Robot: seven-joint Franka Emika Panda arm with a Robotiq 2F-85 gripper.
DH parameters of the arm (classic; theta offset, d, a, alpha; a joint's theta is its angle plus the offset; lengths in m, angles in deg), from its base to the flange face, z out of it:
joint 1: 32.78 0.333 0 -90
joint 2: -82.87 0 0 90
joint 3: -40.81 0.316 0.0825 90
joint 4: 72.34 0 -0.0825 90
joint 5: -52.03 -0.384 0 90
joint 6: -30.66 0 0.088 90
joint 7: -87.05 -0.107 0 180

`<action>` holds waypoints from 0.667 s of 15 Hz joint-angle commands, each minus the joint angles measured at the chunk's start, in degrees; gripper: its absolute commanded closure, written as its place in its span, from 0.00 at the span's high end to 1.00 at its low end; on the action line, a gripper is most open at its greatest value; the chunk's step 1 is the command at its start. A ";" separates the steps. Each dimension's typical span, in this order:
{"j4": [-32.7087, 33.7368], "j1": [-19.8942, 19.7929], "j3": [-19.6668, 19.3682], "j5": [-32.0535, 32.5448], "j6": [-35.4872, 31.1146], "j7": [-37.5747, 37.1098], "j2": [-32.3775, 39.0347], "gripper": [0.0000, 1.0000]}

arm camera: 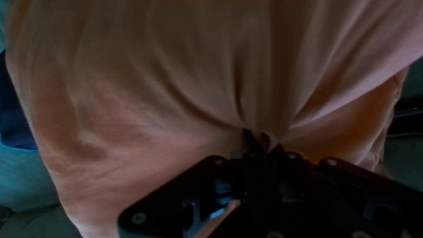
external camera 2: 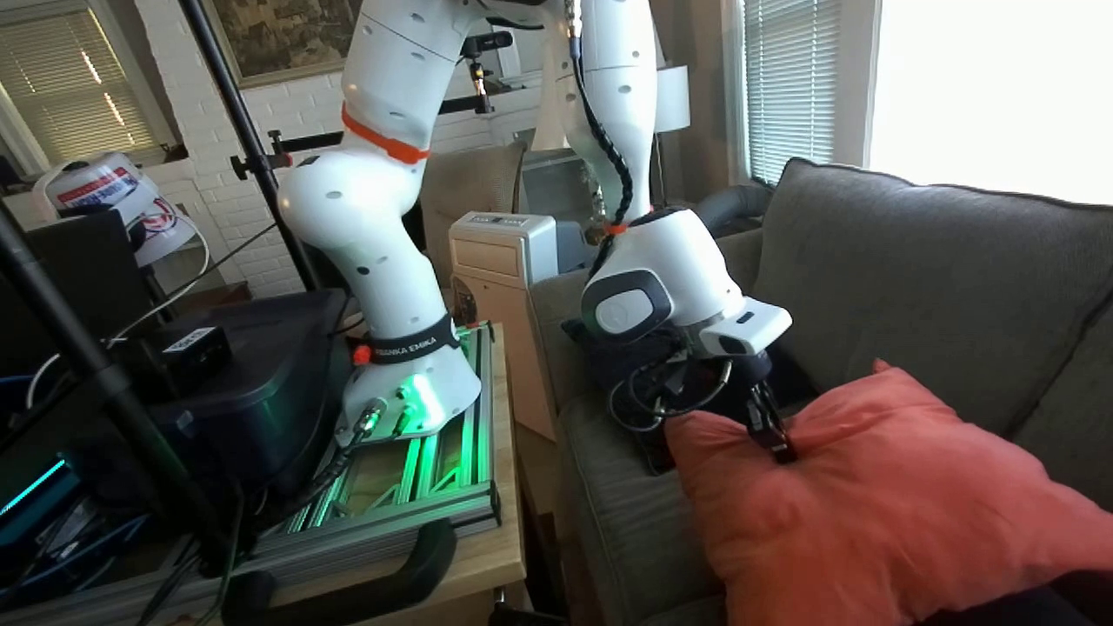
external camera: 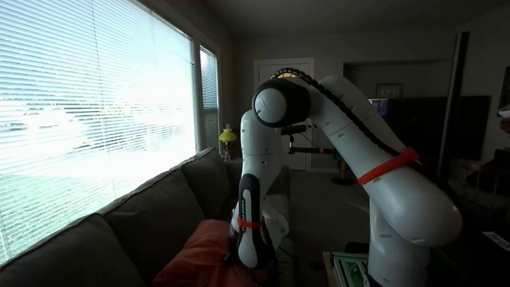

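In an exterior view, seeing blinds (external camera 2: 74, 83) at the far left, then a white container (external camera 2: 117, 196) nearer, and a dark bin (external camera 2: 261, 339) nearer still. Noting a picture (external camera 2: 287, 30) a little to the right, hanging on the far wall (external camera 2: 300, 100). Supporting the arm (external camera 2: 365, 200) on a metal frame (external camera 2: 461, 511), resting on a near wooden table (external camera 2: 500, 548). Glowing green at the arm's foot. Arching the arm over toward the right. Showing a pale cabinet (external camera 2: 487, 252) farther off, right of the arm's foot, and a lamp (external camera 2: 671, 97) farther still, more to the right.

Pointing the gripper (external camera 2: 778, 445) down at a slant over the sofa (external camera 2: 939, 252). Gripping the pillow (external camera 2: 887, 513) there, pinching a bunch of cloth between jaws standing together, toward the pillow's far left part. Finding the pillow at the near right; seeing it on the sofa's seat in both exterior views. In the wrist view, showing a dark blue item (arm camera: 15, 119) just beside the pillow on the left, then gathering folds of cloth in toward the fingertips (arm camera: 251, 145), right of the middle. Seeing a bright window (external camera 2: 991, 96) at the far right, beyond the sofa's back.
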 commanded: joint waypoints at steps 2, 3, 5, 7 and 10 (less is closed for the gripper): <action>0.40 -4.20 6.48 0.86 12.24 -3.99 -7.53 0.02; 0.62 -5.22 8.02 0.86 14.29 -4.49 -8.77 0.00; 1.10 -8.69 12.49 1.20 18.21 -5.29 -11.23 0.01; 1.49 -13.26 18.47 1.01 21.24 -5.19 -12.98 0.01; 1.92 -22.84 30.95 -0.53 23.95 -2.65 -13.33 0.01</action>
